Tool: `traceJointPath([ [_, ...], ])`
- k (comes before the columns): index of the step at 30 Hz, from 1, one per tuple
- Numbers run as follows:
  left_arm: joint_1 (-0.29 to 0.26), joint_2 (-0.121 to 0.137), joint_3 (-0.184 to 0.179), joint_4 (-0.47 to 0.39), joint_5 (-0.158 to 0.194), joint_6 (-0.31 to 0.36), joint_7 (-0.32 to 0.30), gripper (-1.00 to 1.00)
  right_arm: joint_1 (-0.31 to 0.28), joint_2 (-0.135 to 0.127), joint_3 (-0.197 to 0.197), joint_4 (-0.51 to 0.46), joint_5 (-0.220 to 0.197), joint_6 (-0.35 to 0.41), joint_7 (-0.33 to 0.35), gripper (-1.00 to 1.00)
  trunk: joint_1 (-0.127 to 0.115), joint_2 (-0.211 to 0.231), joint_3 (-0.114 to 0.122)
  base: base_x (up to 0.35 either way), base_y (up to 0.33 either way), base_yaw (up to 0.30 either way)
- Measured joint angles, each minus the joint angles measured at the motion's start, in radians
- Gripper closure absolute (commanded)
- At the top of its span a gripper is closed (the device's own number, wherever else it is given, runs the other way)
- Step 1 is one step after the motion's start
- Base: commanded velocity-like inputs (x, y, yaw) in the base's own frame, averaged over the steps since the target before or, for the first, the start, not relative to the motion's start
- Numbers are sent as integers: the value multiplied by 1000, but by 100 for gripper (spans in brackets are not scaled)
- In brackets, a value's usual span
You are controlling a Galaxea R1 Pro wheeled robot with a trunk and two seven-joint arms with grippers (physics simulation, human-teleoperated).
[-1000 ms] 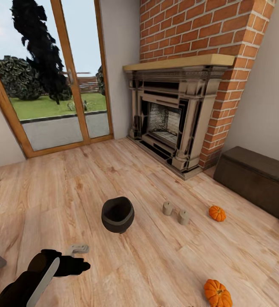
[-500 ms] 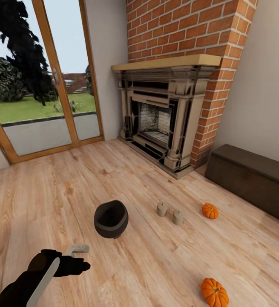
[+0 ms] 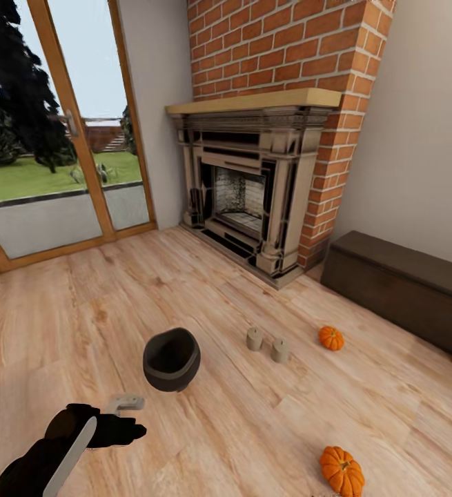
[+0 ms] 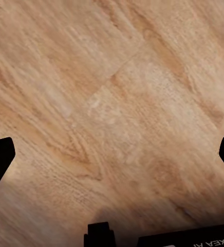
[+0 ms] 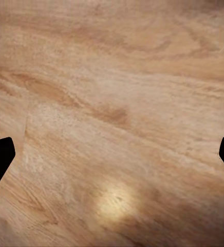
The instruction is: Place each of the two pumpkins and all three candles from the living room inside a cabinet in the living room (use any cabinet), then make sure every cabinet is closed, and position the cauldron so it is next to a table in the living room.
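View has swung right since 1 s ago, cabinet (image 3: 405, 290) & pumpkins (image 3: 331, 337) now more central; both end effectors released, holding nothing.

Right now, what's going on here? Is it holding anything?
Nothing is held. The robot stands in the living room facing the brick fireplace, and both wrist views look down at bare wood floor. The left tool and right tool are both open and empty. On the floor sit the black cauldron, two candles and two pumpkins. The dark cabinet along the wall looks shut. No item has been put away yet.
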Motion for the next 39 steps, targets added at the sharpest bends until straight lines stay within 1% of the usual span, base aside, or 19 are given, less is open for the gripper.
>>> traceJointPath([
  [15, 0, 0, 0, 0, 1, 0, 0, -100, 0, 0, 0, 0, 0, 0, 0, -100, 0, 0, 0, 0, 1, -276],
  [22, 0, 0, 0, 0, 1, 0, 0, -100, 0, 0, 0, 1, 0, 0, -1, -100, 0, 0, 0, 0, 169, -277],
  [33, 0, 0, 0, 0, 1, 0, 0, -100, 0, 0, 0, 1, 0, 0, -1, -100, 0, 0, 0, 0, 20, -276],
  [39, 0, 0, 0, -1, 0, 0, 0, -100, 0, 0, 0, 1, 0, 0, -1, -100, 0, 0, 0, 0, 109, -274],
])
